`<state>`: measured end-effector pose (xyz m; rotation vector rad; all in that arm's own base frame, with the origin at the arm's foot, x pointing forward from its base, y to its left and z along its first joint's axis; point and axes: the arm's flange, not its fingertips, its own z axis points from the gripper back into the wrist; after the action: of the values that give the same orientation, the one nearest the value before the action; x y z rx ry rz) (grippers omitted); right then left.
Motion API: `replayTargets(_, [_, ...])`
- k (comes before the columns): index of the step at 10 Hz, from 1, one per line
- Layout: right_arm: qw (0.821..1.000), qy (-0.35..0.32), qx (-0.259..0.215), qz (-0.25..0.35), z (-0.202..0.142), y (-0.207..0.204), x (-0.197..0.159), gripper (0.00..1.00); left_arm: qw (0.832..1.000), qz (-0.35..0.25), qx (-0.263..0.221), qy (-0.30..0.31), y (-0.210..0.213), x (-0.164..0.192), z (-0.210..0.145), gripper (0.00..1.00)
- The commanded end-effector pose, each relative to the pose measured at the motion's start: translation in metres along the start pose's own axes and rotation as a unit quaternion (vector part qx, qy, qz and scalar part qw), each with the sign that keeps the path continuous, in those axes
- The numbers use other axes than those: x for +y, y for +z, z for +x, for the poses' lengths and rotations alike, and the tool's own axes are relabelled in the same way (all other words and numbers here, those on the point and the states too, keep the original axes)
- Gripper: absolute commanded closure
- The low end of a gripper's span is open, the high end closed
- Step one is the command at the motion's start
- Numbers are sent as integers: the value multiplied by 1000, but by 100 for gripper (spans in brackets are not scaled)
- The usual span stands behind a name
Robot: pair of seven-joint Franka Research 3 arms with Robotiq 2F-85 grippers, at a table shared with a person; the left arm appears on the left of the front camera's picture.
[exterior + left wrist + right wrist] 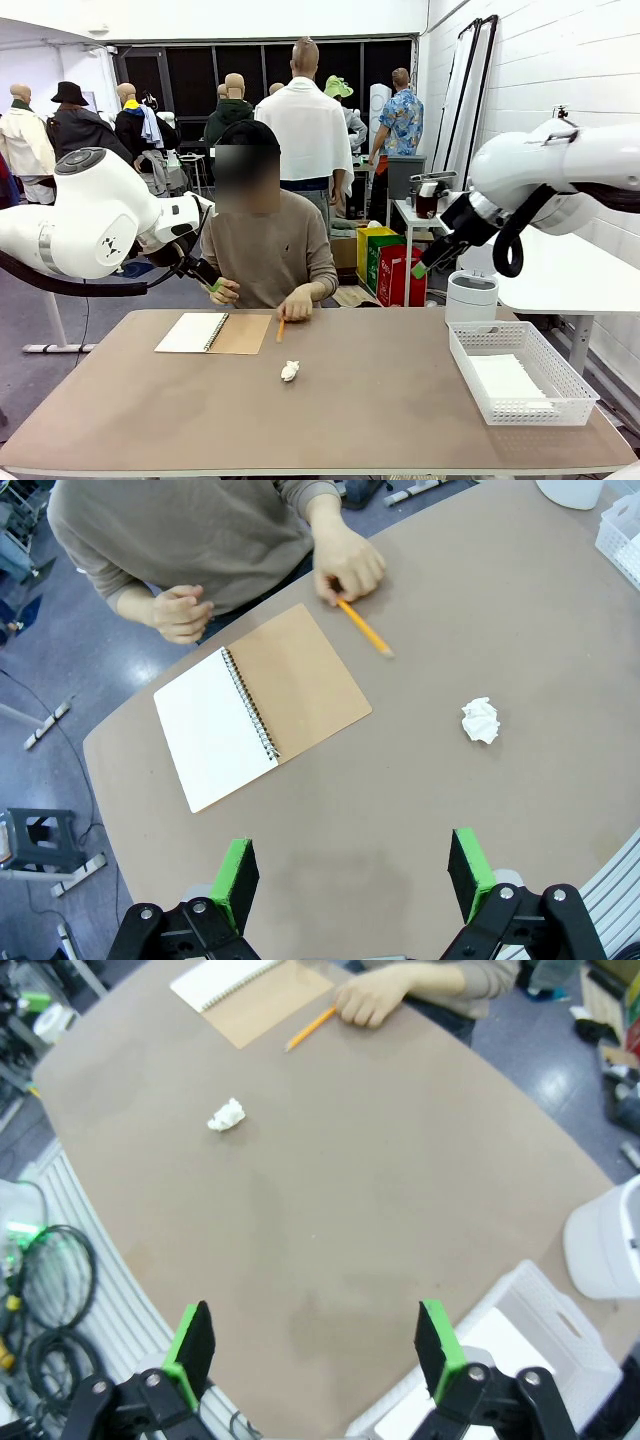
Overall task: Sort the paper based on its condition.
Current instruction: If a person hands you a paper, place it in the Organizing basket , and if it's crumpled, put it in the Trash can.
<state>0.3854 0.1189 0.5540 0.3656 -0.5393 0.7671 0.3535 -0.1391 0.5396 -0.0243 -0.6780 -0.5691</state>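
from where i stood, the task's paper lay in two places: a crumpled ball of paper (290, 371) (481, 720) (226, 1116) sat alone on the bare worktop (380, 400), about midway between its far and near edges and a little toward the robot's left, and a flat white sheet (505, 378) lay in the bottom of a white latticed basket (462, 358) by the worktop's right edge, toward the near right corner. the left pincer (351, 855) (208, 283) hung above the left part of the worktop with its green pads spread wide and nothing between them. the right pincer (315, 1335) (421, 266) was also spread wide and empty, held high over the right side to the left of the basket. a spiral notebook (213, 333) (260, 705) lay open along the far edge toward the left, white page up with the brown cover folded out beside it. just right of it lay a yellow pencil (280, 330) (365, 630) (310, 1028), with one hand (297, 303) (350, 565) of the person at the far side resting on its far end. the person's other hand (225, 292) (180, 612) was curled at the far edge beyond the notebook. a white tub (471, 297) stood beyond the basket at the far right.
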Motion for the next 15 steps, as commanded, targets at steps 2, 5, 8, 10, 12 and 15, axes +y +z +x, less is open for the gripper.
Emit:
replayTargets(2, [998,33,50,-15,44,-52,19,0,1000,-1,0,1,0,1,-1,0])
replayTargets(5, [995,63,76,-25,68,-107,36,0,1000,-1,0,1,0,1,-1,0])
replayTargets(8, [993,80,88,-2,82,-138,61,0,1000,-1,0,1,0,1,-1,0])
replayTargets(10, [993,73,92,-14,81,-109,47,0,1000,-1,0,1,0,1,-1,0])
replayTargets(12, [993,82,88,4,80,-140,60,0,1000,-1,0,1,0,1,-1,0])
replayTargets(15, [993,83,89,2,81,-134,59,0,1000,-1,0,1,0,1,-1,0])
